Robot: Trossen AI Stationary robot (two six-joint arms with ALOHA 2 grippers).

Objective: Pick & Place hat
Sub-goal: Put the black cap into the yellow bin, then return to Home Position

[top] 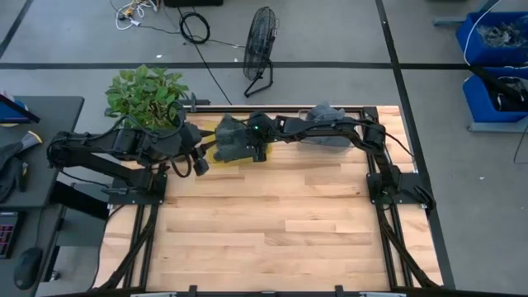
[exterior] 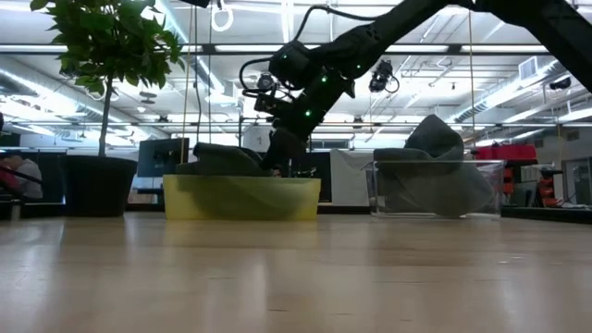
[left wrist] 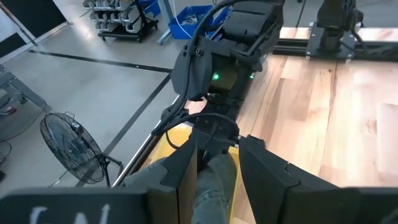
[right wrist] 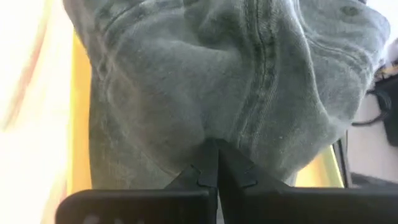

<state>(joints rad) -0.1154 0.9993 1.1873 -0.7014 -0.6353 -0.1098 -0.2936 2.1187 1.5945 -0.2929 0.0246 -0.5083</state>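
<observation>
A grey denim hat (right wrist: 205,74) lies in a yellow bin (exterior: 240,198) at the table's far edge; it also shows in the high view (top: 233,140). My right gripper (right wrist: 211,163) reaches across from the right, down into that bin, and is shut but empty, just over the hat; in the low view it (exterior: 276,159) dips behind the bin's wall. More grey hats (exterior: 442,153) are piled in a clear bin (top: 326,125) to the right. My left gripper (left wrist: 219,167) hovers open just left of the yellow bin (top: 198,162), touching nothing. My right gripper holds nothing between its two shut fingers, next to a stitched seam. It comes from above, pointing down into the yellow bin. The hat rests in the bin, and its cloth lies beneath the fingertips.
A potted plant (top: 147,95) stands at the far left corner beside my left arm. The two bins sit side by side along the far edge. The wooden tabletop (top: 280,223) stretches toward the near edge. A floor fan (top: 260,45) stands beyond the table.
</observation>
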